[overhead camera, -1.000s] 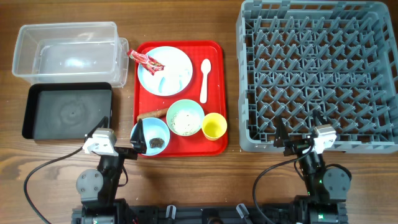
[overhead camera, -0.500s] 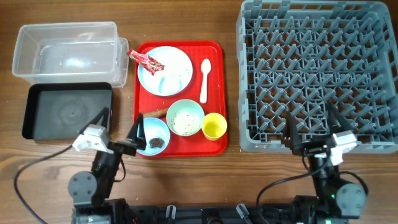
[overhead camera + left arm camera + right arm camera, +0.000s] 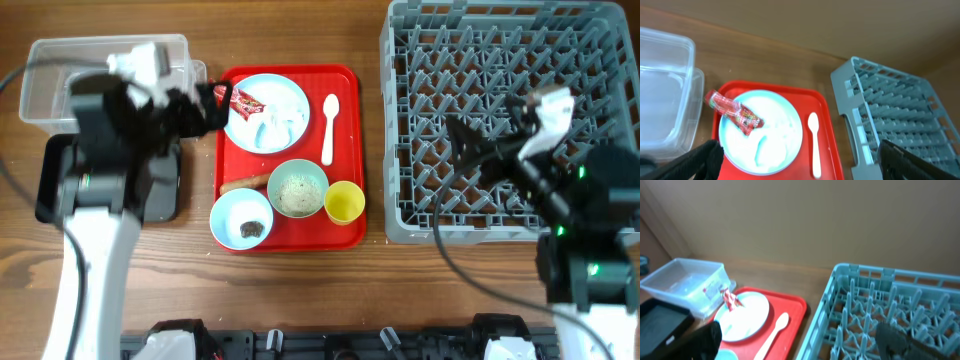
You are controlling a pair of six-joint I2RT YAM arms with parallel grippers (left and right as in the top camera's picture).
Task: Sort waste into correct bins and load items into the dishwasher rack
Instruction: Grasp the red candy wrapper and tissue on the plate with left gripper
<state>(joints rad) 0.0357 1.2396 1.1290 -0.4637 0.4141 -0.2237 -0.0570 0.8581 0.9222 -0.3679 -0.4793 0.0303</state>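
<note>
The red-and-white wrapper [image 3: 241, 100] [image 3: 735, 113] lies on the pale blue plate [image 3: 280, 125] [image 3: 771, 135], on the red serving tray [image 3: 348, 150]. My left gripper [image 3: 208, 108] [image 3: 797, 150] is open and empty, raised just left of the wrapper. The white spoon [image 3: 329, 128] [image 3: 814, 145] lies right of the plate. The green bowl [image 3: 297, 188] holds rice-like grains, the light blue bowl [image 3: 241, 218] dark crumbs. The brown stick [image 3: 245, 183] and yellow cup [image 3: 345, 203] sit nearby. My right gripper [image 3: 460, 145] [image 3: 797, 330] is open and empty above the grey rack [image 3: 500, 60] [image 3: 890, 305].
The clear tub [image 3: 45, 75] stands at the back left, and the black tray [image 3: 50, 185] lies in front of it. My left arm covers part of both. The rack fills the right side of the table.
Both arms have risen from the table's front edge and swung toward the back. The left is now over the bins beside the plate, the right over the rack. Both grippers stay open.
</note>
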